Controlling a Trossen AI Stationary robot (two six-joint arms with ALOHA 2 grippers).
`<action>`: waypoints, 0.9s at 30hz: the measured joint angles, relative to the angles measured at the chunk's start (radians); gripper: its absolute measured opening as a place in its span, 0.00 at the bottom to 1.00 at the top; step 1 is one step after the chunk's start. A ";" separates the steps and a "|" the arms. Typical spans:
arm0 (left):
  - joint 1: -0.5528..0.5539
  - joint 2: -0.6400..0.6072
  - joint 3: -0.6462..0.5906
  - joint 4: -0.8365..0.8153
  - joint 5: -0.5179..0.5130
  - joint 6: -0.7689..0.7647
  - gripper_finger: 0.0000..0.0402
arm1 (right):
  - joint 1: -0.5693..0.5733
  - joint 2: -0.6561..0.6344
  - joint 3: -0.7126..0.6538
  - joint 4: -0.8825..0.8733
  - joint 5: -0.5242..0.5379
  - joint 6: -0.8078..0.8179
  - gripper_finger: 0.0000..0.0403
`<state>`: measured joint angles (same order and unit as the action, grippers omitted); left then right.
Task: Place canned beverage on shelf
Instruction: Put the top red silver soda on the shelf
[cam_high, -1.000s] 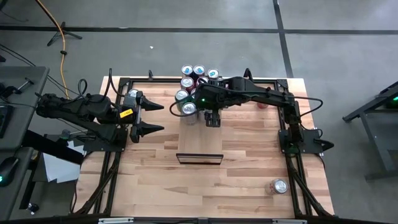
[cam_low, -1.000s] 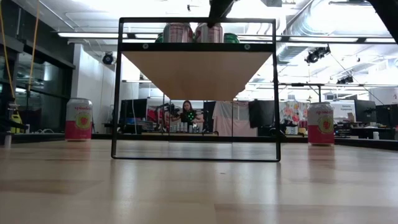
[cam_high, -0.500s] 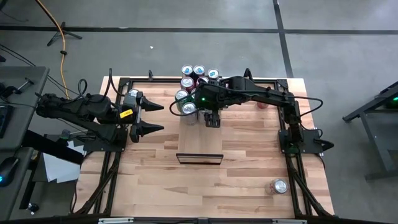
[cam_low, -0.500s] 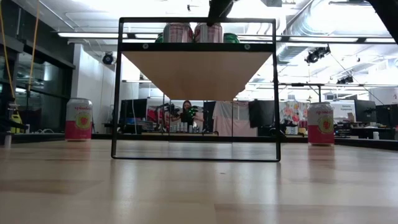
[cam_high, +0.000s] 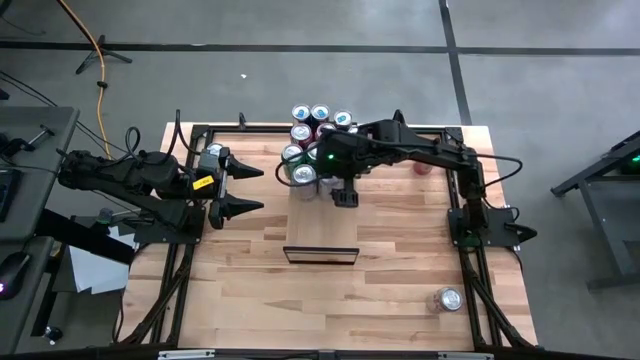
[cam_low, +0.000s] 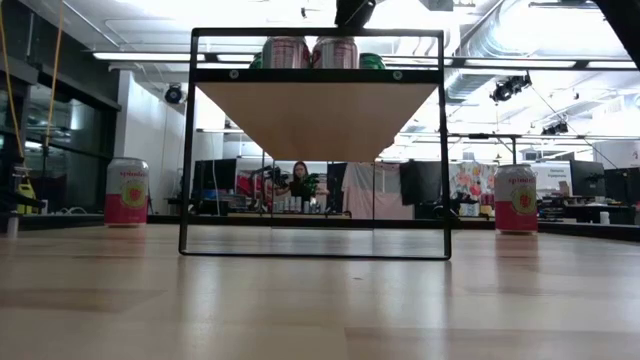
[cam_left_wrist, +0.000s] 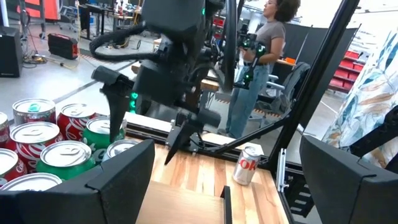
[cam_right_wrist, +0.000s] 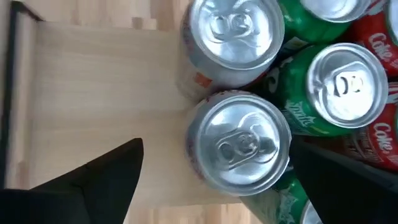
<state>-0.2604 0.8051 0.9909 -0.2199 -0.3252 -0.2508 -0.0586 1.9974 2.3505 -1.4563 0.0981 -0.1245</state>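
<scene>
The shelf (cam_high: 322, 225) is a pale wooden panel raised above the table on a thin dark frame (cam_low: 190, 150). Several cans, green, red and silver, stand clustered on its far end (cam_high: 308, 150). My right gripper (cam_high: 344, 192) hangs open just above the nearest silver-topped can (cam_right_wrist: 239, 146), with one finger on either side and touching nothing. In the low view it (cam_low: 352, 12) is clear of the can tops (cam_low: 335, 50). My left gripper (cam_high: 238, 190) waits open and empty at the table's left (cam_left_wrist: 227, 149).
Loose cans stand on the table: one at the near right (cam_high: 446, 299), a red one at the far right (cam_high: 423, 165) (cam_left_wrist: 249, 163) and one beside the left arm (cam_high: 213, 152). The near half of the shelf panel is bare. A person (cam_left_wrist: 267, 50) stands beyond the table.
My right gripper has stayed at the same height above the shelf and drifted slightly toward the table's near side. The cans stay standing where they were.
</scene>
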 joint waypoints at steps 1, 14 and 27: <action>0.000 0.000 0.000 0.000 0.000 0.000 0.83 | 0.000 -0.006 0.005 -0.004 -0.006 -0.007 0.96; 0.000 0.008 0.000 -0.001 0.000 -0.034 0.83 | 0.000 -0.188 0.007 -0.026 -0.009 0.114 0.96; 0.146 0.119 -0.001 0.068 -0.139 -0.042 0.83 | 0.000 -0.341 -0.215 -0.107 0.012 0.170 0.96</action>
<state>-0.1146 0.9238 0.9901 -0.1521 -0.4639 -0.2926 -0.0582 1.6561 2.1357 -1.5631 0.1098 0.0453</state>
